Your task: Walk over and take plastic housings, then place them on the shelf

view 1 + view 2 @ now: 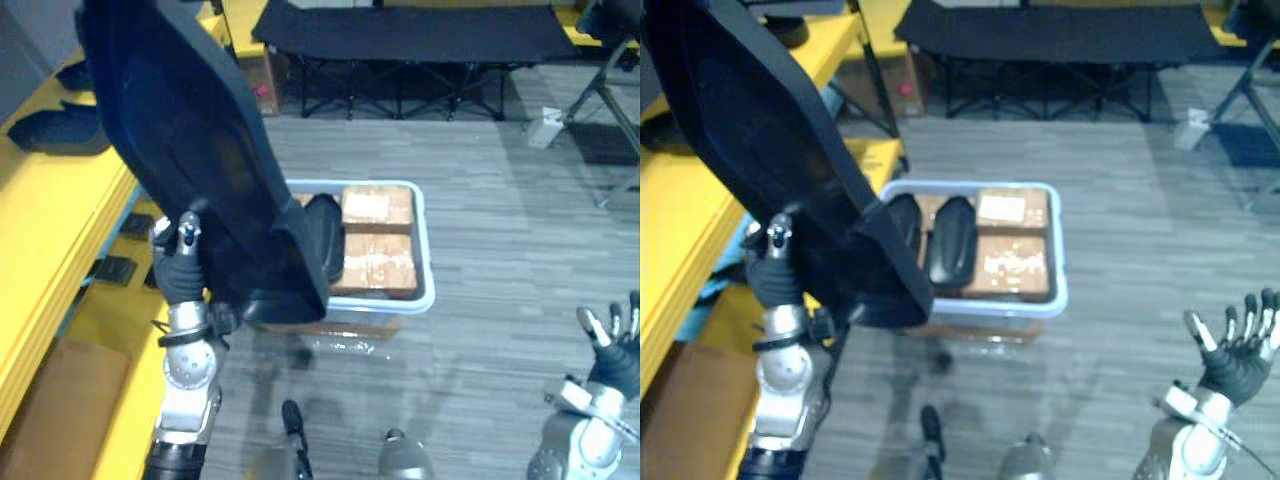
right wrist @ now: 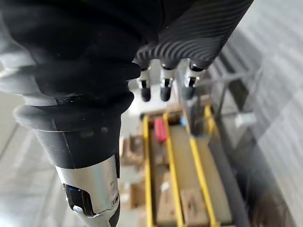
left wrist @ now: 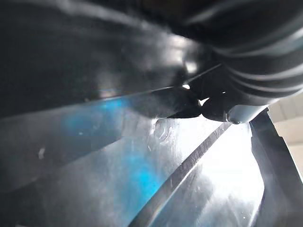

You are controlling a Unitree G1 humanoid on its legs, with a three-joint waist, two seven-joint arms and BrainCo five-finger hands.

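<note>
The left hand (image 1: pixel 178 262) grips a large black plastic housing (image 1: pixel 190 130), thumb pinching its edge, raised at 10 o'clock beside the yellow shelf (image 1: pixel 50 220). Another housing (image 1: pixel 952 240) lies by cardboard boxes (image 1: pixel 1014 262) in the pale bin (image 1: pixel 428 250) at centre. At 4 o'clock, the right hand (image 1: pixel 1238 350) spreads its fingers, empty.
</note>
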